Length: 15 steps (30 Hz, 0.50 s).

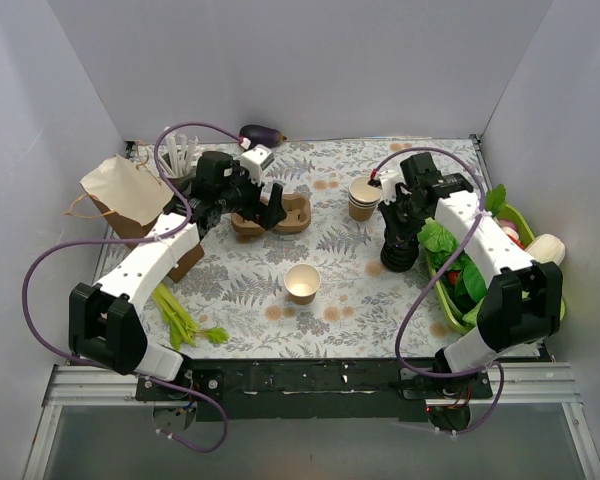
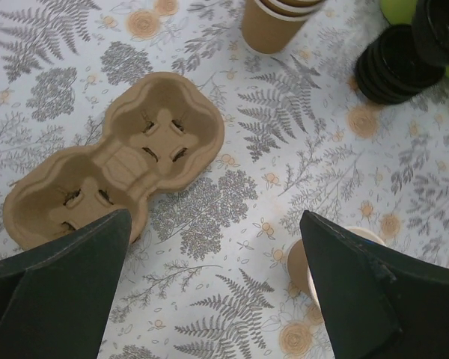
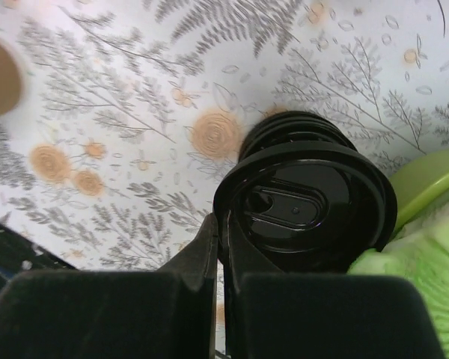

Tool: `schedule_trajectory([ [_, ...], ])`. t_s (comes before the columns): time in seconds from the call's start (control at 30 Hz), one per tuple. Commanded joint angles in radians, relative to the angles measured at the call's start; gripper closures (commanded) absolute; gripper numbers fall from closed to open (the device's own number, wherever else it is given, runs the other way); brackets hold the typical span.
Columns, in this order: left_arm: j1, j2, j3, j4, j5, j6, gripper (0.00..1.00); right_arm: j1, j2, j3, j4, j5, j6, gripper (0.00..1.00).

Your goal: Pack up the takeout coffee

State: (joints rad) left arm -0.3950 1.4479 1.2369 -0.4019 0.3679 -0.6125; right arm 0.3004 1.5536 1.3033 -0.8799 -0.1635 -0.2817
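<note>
- Top external view is showing an early stage: the single cup is standing lidless and upright near the middle of the table, toward its near edge, so no finished takeout coffee exists yet.
- Left to do, as I judge it: lidding that cup, seating it in the carrier, and getting it into the bag.
- The cup is looking small, tan and tapered, its pale inside showing; whether it holds anything I cannot tell.
- The right gripper is pinching the rim of a black lid with its jaws closed tight, directly above the lid pile near the table's right edge, beside the green basket.
- That lid is round and glossy with a sip slot moulded in; whether it is clear of the pile below I cannot tell.
- The left gripper is hanging fully spread and holding nothing, above the near side of the two-cup carrier, which is lying empty past the middle.
- The cup stack is standing right of the carrier, toward the far edge.
- The paper bag is sitting at the far left corner, nothing packed in it that I can see.
</note>
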Motion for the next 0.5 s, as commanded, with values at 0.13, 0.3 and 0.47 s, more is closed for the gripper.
schedule_trajectory([
  [0.13, -0.037, -0.268, -0.206, 0.251, 0.354, 0.606, 0.04, -0.006, -0.027, 0.184, -0.154, -0.544, -0.096, 0.99],
  [0.3, -0.106, -0.241, -0.177, 0.262, 0.508, 0.842, 0.08, -0.003, 0.045, 0.238, -0.208, -0.731, -0.137, 0.99],
  [0.47, -0.171, -0.143, -0.107, 0.262, 0.555, 0.957, 0.14, 0.035, 0.099, 0.300, -0.235, -0.809, -0.166, 0.99],
])
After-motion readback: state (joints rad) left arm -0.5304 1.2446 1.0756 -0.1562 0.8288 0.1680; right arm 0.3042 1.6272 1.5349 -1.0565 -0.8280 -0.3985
